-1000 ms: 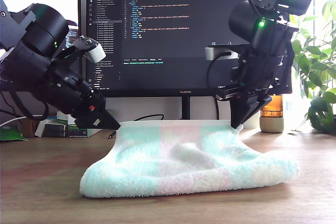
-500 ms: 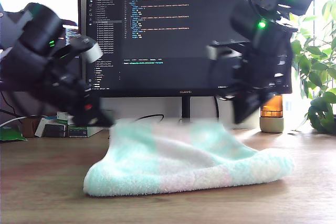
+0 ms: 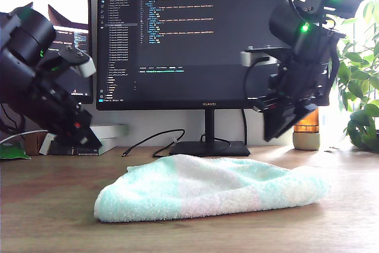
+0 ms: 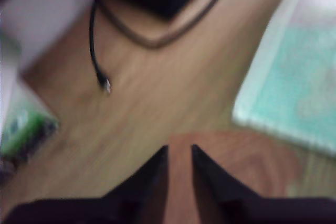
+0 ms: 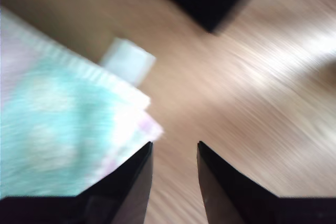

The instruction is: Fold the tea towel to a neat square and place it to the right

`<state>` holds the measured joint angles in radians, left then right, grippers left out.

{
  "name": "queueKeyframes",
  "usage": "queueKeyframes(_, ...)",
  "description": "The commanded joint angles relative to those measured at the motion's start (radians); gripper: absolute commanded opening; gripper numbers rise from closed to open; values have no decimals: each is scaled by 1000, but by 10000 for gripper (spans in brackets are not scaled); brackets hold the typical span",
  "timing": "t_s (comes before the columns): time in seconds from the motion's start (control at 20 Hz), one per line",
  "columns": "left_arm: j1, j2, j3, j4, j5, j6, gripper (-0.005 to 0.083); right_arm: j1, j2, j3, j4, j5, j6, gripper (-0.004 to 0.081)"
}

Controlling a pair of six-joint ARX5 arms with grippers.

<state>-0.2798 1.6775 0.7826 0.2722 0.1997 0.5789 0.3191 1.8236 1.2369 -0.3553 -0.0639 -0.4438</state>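
1. Exterior view: the tea towel (image 3: 207, 188) lies folded over in the middle of the wooden bench (image 3: 47, 217). It is fluffy, soft and lumpy, mint green with a pale pink band. It is not a neat square yet, and it is not at the right.
2. First wrist view: my first gripper (image 4: 179, 157) holds nothing. Its dark pointed jaws are a little apart. A black cable (image 4: 97, 51) lies far off.
3. Second wrist view: my second gripper (image 5: 174, 153) is let go too, above the towel's corner.
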Motion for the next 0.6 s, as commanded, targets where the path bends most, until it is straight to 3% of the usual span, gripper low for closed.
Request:
queueKeyframes(0.0, -11, -87, 0, -41, 3, -14, 13, 14, 0, -4, -11, -41, -9, 175)
queueKeyframes(0.1, -11, -142, 0, -99, 32, -55, -21, 11, -16, -4, -50, -103, 3, -24)
queueKeyframes(0.3, -12, -233, -1, -240, 109, -129, -21, -1, -51, -5, -130, -136, 2, -13)
queueKeyframes(0.55, -18, -329, -42, -298, 118, -170, -21, 0, -190, -39, -124, -136, -4, -13)
